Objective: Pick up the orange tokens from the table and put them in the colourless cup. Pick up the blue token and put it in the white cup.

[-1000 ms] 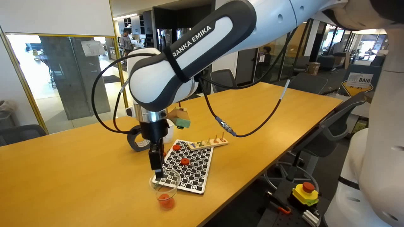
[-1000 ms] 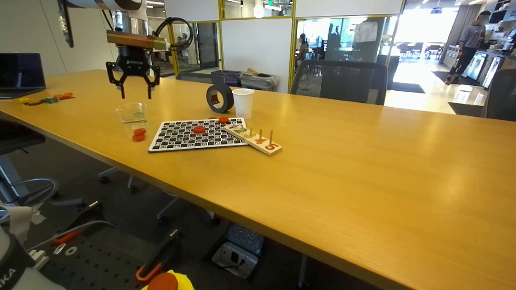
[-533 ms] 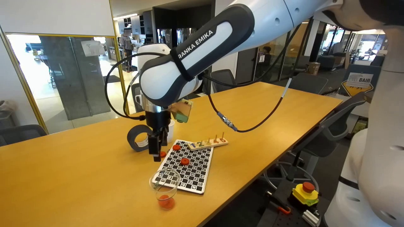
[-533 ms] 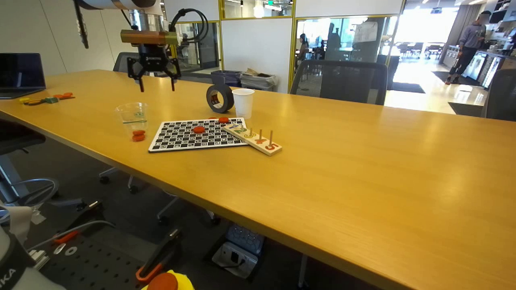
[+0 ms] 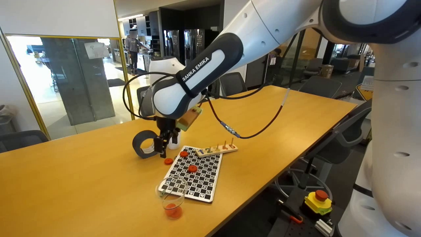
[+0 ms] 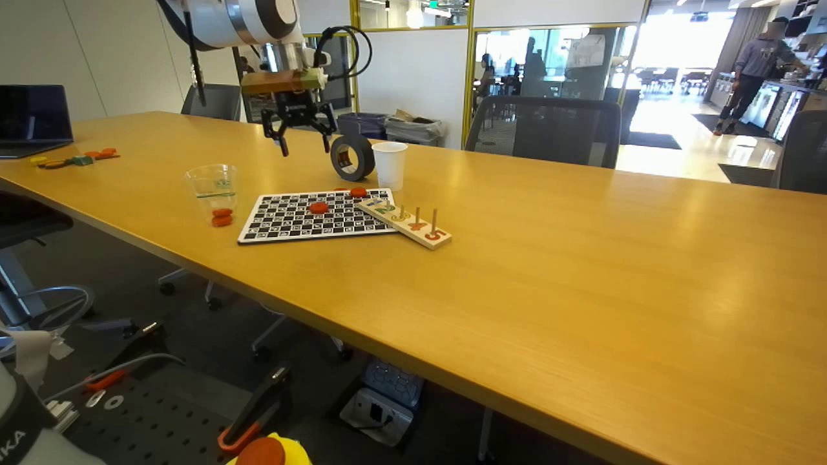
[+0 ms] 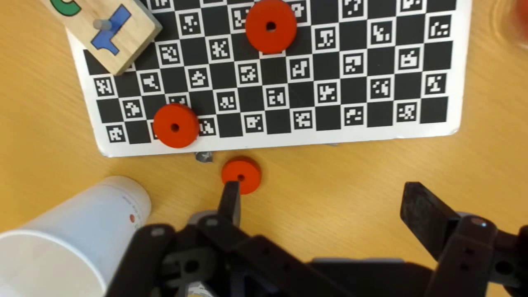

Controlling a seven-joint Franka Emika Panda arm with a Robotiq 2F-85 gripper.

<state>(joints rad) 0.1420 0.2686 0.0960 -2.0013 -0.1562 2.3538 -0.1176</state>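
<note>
The arm arches over the table, tool downward, jaws wide apart, height hard to judge.

The white cup stands upright on the wooden table, and so does the see-through colourless cup. Inside it, two orange tokens are visible, one above the other. Two other tokens, round with a central hole, lie flat on the checkered board; one more token lies near the white cup.
</note>
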